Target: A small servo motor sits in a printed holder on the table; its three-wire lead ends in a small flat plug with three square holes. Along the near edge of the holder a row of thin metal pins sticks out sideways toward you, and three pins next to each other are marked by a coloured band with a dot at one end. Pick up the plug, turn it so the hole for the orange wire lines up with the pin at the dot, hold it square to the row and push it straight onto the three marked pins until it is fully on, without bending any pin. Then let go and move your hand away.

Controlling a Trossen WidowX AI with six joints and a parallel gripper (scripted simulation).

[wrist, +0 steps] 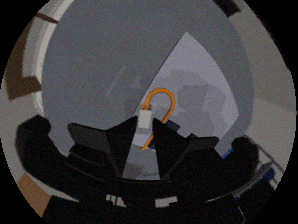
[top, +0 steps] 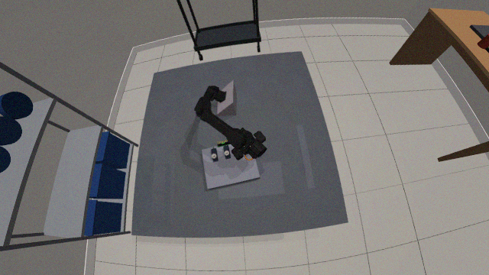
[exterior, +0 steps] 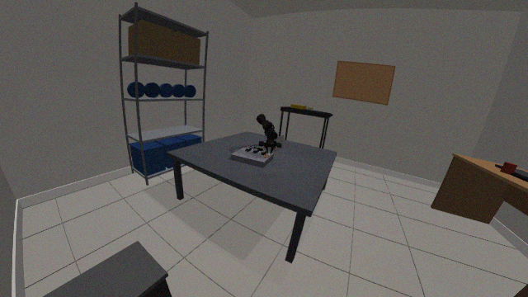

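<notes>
The small white plug (wrist: 145, 120) lies over the pale holder near its edge in the wrist view, with its orange lead (wrist: 173, 102) (top: 248, 158) curling away in a loop. My gripper (wrist: 145, 119) (exterior: 269, 152) is open with a narrow gap. It points down above the plug, which appears between the two fingertips; the exact height gap cannot be told. The pale holder (top: 233, 179) (exterior: 247, 157) carries dark servos, two of them (top: 214, 155) (top: 227, 152) plain in the top view. The arm hides part of the holder there. The pins and the dot cannot be made out.
The holder stands on the grey table (top: 176, 206) (exterior: 289, 177). A small green strip (top: 221, 143) is at the holder's far edge, close to the arm. A pale wedge-shaped block (top: 228, 100) stands by the arm's base.
</notes>
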